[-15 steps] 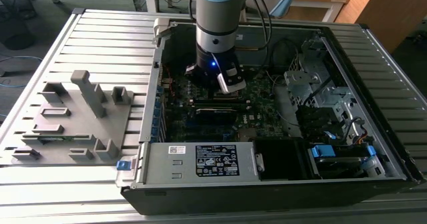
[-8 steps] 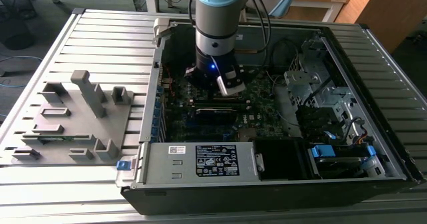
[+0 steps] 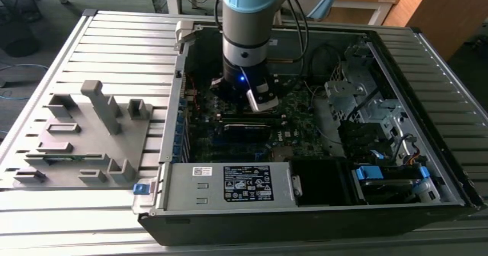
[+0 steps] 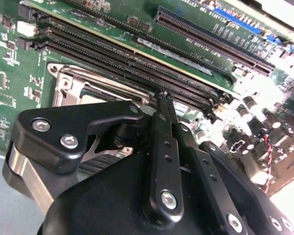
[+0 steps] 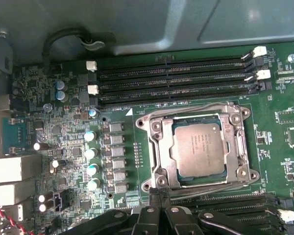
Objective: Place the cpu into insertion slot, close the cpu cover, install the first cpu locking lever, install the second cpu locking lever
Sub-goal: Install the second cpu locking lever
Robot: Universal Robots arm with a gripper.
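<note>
While the cpu (image 5: 198, 148) is sitting in the insertion slot (image 5: 152, 131) with the cpu cover (image 5: 239, 146) framing it, the gripper (image 5: 158, 192) is hovering with fingers pressed together, holding nothing, just beside the socket's edge on the motherboard (image 5: 68, 142).

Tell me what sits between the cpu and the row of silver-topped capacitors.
In the first wrist view, a column of small grey square components stands between the cpu and the capacitors.

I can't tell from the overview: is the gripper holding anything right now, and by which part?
Nothing: the gripper is shut and empty; the cpu sits in the insertion slot.
</note>
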